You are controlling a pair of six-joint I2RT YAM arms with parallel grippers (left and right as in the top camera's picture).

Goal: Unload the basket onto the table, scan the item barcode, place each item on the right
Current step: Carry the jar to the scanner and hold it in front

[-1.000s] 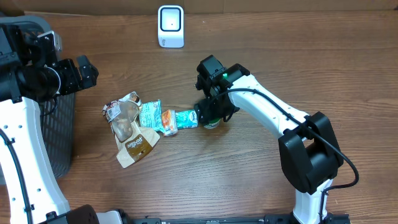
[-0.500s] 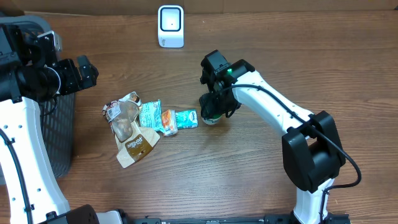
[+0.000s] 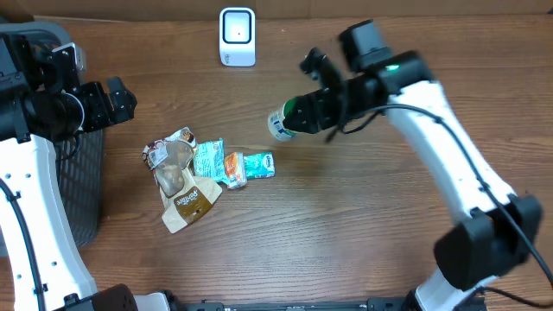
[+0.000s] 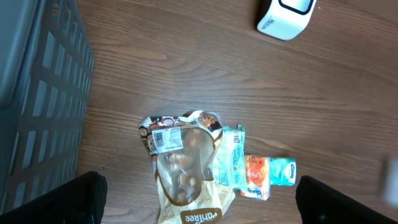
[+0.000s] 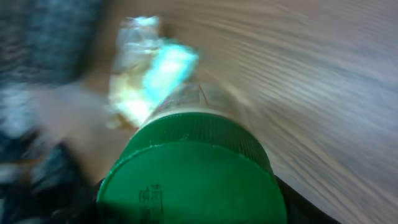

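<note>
The item, a small bottle with a green cap and a pale label, hangs on its side above the table, with my right gripper shut on its cap end. Its green cap fills the lower part of the blurred right wrist view. The white barcode scanner stands at the far edge, up and to the left of the bottle; it also shows at the top of the left wrist view, scanner. My left gripper hovers open at the left, with nothing between its fingers.
A pile of snack packets lies left of centre, among them a brown bag and a teal carton. A dark mesh basket stands at the left edge, under the left arm.
My right gripper has lifted the bottle off the table beside the packets and swung it up and toward the far edge, turning it on its side. The left arm has not moved.
</note>
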